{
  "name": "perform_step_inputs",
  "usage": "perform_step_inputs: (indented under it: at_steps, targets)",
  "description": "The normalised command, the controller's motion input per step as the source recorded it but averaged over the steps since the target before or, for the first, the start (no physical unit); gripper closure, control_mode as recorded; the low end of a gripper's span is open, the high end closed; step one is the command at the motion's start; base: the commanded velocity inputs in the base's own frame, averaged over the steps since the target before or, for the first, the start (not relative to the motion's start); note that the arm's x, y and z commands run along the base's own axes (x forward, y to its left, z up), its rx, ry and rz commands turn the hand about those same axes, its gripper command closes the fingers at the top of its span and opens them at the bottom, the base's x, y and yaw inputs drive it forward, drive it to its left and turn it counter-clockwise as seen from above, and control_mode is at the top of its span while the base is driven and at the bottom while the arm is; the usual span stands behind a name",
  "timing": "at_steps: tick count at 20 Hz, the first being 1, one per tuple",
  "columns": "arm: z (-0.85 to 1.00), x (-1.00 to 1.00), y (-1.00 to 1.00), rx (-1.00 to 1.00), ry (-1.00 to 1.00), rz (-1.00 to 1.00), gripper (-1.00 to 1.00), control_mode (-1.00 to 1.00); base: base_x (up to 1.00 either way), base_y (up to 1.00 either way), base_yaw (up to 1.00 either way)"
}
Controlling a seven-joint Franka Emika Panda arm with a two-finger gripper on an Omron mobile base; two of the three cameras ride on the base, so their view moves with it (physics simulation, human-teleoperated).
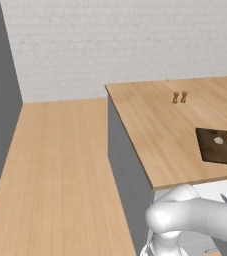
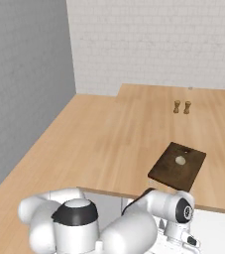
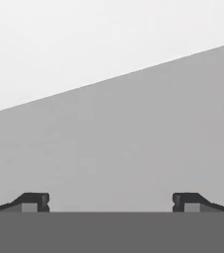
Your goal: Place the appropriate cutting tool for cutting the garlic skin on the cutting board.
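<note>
Gaping gripper (image 3: 111, 201) — wide, nothing between

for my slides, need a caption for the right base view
Whitish garlic lump on dark brown cutting board atop light wood counter, two small wooden shakers behind.

**Fingers spread before a plain grey face**

The gripper (image 3: 111, 202) stands wide open, nothing between its dark fingertips (image 3: 34, 201). Beyond them a flat grey surface (image 3: 133, 143) slopes, and above its slanted upper edge lies a paler white surface (image 3: 84, 39).
</note>
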Motion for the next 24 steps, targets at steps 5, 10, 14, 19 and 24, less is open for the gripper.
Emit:
perform_step_inputs:
  at_steps: [5, 10, 14, 19, 24]
  targets:
    - [0.01, 0.34, 0.0, 0.03, -0.07, 0.01, -1.0, -1.0, 0.0, 0.0, 0.0]
    - [0.01, 0.44, 0.0, 0.0, -0.23, 0.0, -1.0, -1.0, 0.0, 0.0, 0.0]
    - [-0.19, 0.22, 0.0, 0.0, -0.24, 0.0, -1.0, -1.0, 0.0, 0.0, 0.0]
    - [-0.52, 0.11, -0.01, -0.01, -0.27, 0.01, -1.0, -1.0, 0.0, 0.0, 0.0]
    - [-0.1, 0.05, 0.0, -0.01, -0.18, 0.02, -1.0, -1.0, 0.0, 0.0, 0.0]
